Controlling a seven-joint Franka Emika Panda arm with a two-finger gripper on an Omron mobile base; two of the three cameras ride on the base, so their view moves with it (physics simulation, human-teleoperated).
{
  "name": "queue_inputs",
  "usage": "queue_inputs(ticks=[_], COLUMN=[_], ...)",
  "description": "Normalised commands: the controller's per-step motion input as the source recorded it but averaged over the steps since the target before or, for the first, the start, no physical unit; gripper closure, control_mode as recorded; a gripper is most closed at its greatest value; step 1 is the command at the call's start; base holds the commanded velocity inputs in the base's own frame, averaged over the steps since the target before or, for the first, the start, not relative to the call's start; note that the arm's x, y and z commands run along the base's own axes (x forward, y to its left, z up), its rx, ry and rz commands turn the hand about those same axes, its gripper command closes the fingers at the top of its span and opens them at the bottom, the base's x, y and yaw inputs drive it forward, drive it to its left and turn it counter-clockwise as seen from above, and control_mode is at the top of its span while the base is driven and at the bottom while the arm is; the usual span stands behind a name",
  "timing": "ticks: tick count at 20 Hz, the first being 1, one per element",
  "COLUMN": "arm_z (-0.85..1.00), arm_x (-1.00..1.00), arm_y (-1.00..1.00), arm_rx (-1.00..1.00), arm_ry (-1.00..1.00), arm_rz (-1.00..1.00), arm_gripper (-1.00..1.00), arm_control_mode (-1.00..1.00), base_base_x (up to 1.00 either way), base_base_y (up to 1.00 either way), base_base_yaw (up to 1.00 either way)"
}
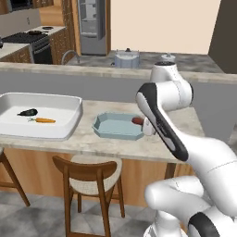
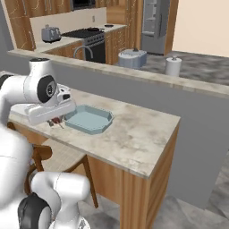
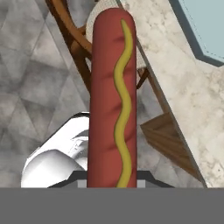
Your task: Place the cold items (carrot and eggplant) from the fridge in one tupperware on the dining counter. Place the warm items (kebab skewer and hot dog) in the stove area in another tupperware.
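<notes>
Gripper (image 3: 111, 183): we clamp the hot dog (image 3: 111, 96) tight.
Nearby: blue tub (image 1: 118, 126) alongside; white tub (image 1: 39, 115) holds carrot (image 1: 44, 121), eggplant (image 1: 28, 112).
Left base view: arm (image 1: 159, 118) masks the hot dog.

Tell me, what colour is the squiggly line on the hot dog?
Yellow, on the reddish-brown hot dog. The hand view shows it best.
</notes>
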Motion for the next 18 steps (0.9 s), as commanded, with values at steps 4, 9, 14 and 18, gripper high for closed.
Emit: queue_inputs(ticks=[4, 9, 14, 18], arm_z=[-0.37, -0.33, -0.45, -0.48], arm_x=[0.56, 0.91, 0.93, 0.88], arm_y=[0.02, 0.0, 0.0, 0.0], arm_rx=[-0.03, 0.0, 0.0, 0.0], arm_ry=[0.0, 0.0, 0.01, 0.02], arm_rz=[0.06, 0.02, 0.0, 0.01], arm_gripper=[1.0, 1.0, 1.0, 1.0], arm_control_mode=[-1.0, -1.0, -1.0, -1.0], base_base_x=[0.0, 0.0, 0.0, 0.0], base_base_y=[0.0, 0.0, 0.0, 0.0], base_base_yaw=[0.0, 0.0, 0.0, 0.0])
